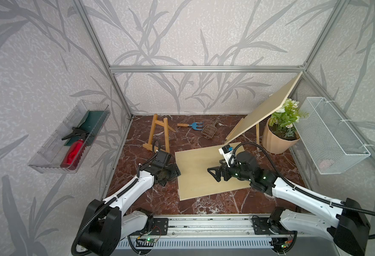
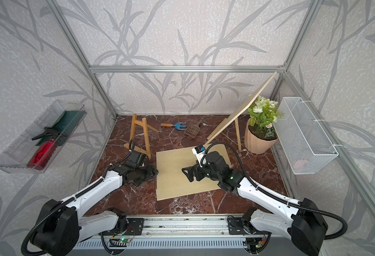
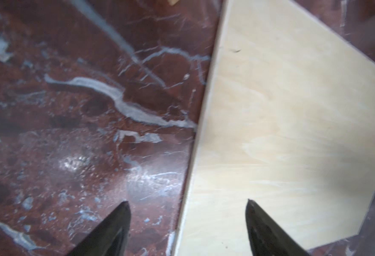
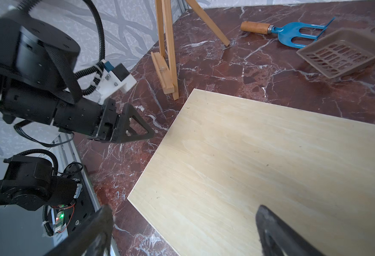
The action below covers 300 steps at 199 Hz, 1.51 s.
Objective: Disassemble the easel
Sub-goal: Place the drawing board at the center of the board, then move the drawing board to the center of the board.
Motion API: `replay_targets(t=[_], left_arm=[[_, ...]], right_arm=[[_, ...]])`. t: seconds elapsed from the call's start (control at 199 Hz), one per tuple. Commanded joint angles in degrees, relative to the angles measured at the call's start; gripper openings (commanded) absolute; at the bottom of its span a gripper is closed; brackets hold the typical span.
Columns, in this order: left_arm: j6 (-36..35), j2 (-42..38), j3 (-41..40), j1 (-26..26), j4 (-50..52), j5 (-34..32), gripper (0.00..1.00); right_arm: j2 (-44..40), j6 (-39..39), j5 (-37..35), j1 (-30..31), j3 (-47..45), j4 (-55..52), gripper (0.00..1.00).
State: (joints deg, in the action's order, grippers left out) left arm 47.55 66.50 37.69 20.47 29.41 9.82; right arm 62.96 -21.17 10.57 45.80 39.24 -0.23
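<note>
Surface: red-brown veined marble tabletop point(image 1: 142, 199), boxed in by leaf-patterned walls and aluminium framing.
Task item: small wooden easel point(image 1: 157, 133), upright at back left, ledge bare, rear leg splayed behind.
Loose part: flat board point(image 1: 204, 177), pale plywood, lying mid-table between the arms, apart from the easel.
Left tool: left gripper point(image 3: 187, 212), fingers spread, clamped on nothing, low beside the flat board's edge, height above the marble small.
Right tool: right gripper point(image 4: 185, 207), fingers wide apart, empty, hovering over the flat board.
Other stock: leaning board point(image 1: 266, 108) propped at back right beside a plant pot point(image 1: 275, 141); blue hand fork point(image 1: 193, 126) and brown scoop point(image 1: 209, 129) along the back.
Step in hand (judged): letting go of the flat board, bare frame to follow.
Method: back off and up before any swing, sparing the panel a nudge; fingers kept wide; frame taken low near the ledge, steadied while folding the rear leg.
Hidden: support behind the leaning board, one leg showing only; easel's hinge too small to read; left wrist view blurred.
</note>
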Motion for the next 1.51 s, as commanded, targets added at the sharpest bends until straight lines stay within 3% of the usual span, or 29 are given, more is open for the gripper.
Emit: replay_targets(t=[0.0, 0.075, 0.14, 0.176, 0.231, 0.306, 0.406, 0.677, 0.863, 1.154, 1.5], left_arm=[[-0.2, -1.6, 3.9, 1.2, 1.2, 1.0, 0.83], [-0.2, -0.7, 6.6, 2.1, 0.3, -0.5, 0.82], [-0.3, 1.9, 9.5, 2.5, -0.9, -1.2, 0.74], [-0.1, 4.0, 11.1, 2.7, -1.7, -1.5, 0.64], [0.1, 7.9, 13.7, 3.0, -3.2, -1.1, 0.38], [0.7, 13.2, 17.2, 3.8, -6.2, -0.6, 0.13], [1.5, 20.2, 22.1, 4.9, -9.8, -1.5, 0.0], [0.5, 44.0, 42.2, 6.5, -10.2, -0.3, 0.0], [-0.9, 56.2, 54.8, 8.0, -8.9, 0.9, 0.0], [-5.2, 72.3, 78.6, 10.6, 4.1, 0.6, 0.0], [-6.1, 78.9, 85.7, 11.5, 6.6, 2.1, 0.0]], right_arm=[[-0.9, 0.1, -1.1, -0.2, -1.0, 1.3, 0.99], [-0.9, 0.2, -1.4, -0.2, -1.0, 1.5, 0.99], [-1.0, 0.2, -1.6, -0.2, -1.3, 1.8, 0.99], [-1.1, 0.1, -1.8, -0.2, -1.4, 1.9, 0.99], [-1.4, 0.2, -2.3, -0.2, -1.8, 2.3, 0.99], [-2.0, 0.4, -3.0, -0.2, -2.3, 2.6, 0.99], [-2.8, 0.5, -4.2, -0.2, -3.6, 4.3, 0.99], [-3.9, 0.7, -4.7, -0.1, -5.8, 7.9, 1.0], [-4.3, 1.0, -4.3, 0.1, -6.3, 9.1, 1.0], [-5.3, 1.5, -4.5, 0.4, -6.4, 8.8, 1.0], [-7.1, 1.7, -4.1, 0.4, -6.8, 9.0, 1.0]])
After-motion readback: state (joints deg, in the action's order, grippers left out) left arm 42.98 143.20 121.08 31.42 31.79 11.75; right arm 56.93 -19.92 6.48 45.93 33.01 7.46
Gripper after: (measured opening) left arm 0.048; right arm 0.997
